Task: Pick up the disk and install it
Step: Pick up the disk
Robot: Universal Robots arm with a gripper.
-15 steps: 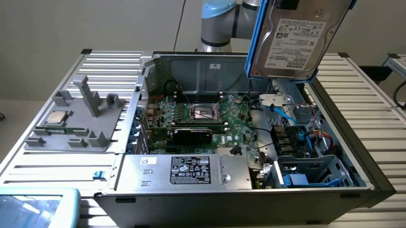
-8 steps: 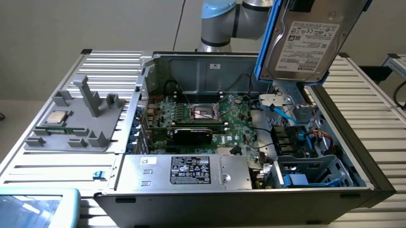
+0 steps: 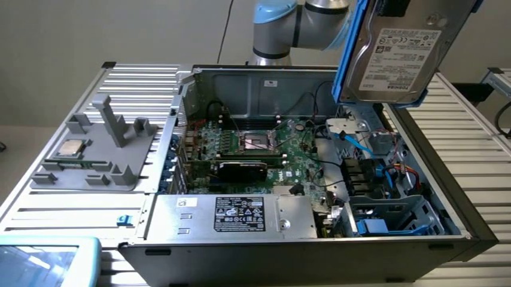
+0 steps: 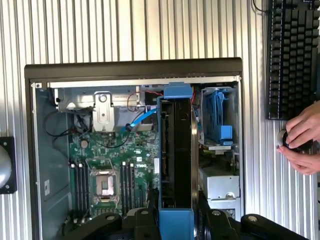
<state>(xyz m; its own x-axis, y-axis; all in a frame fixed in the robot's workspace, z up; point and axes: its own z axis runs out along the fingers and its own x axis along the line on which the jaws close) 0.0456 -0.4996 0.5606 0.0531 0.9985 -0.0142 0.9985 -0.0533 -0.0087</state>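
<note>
- One arm [image 3: 281,24] reaches over the open computer case [image 3: 303,254] from behind it.
- Its claw [image 4: 176,222] is clamped on the disk [image 3: 399,48] from both sides.
- That disk hangs tilted, high above the drive bays [image 3: 399,218].

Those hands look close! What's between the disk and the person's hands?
Between the disk and the hands, the wrist view shows the blue drive cage, the case wall, then ribbed table.
</note>
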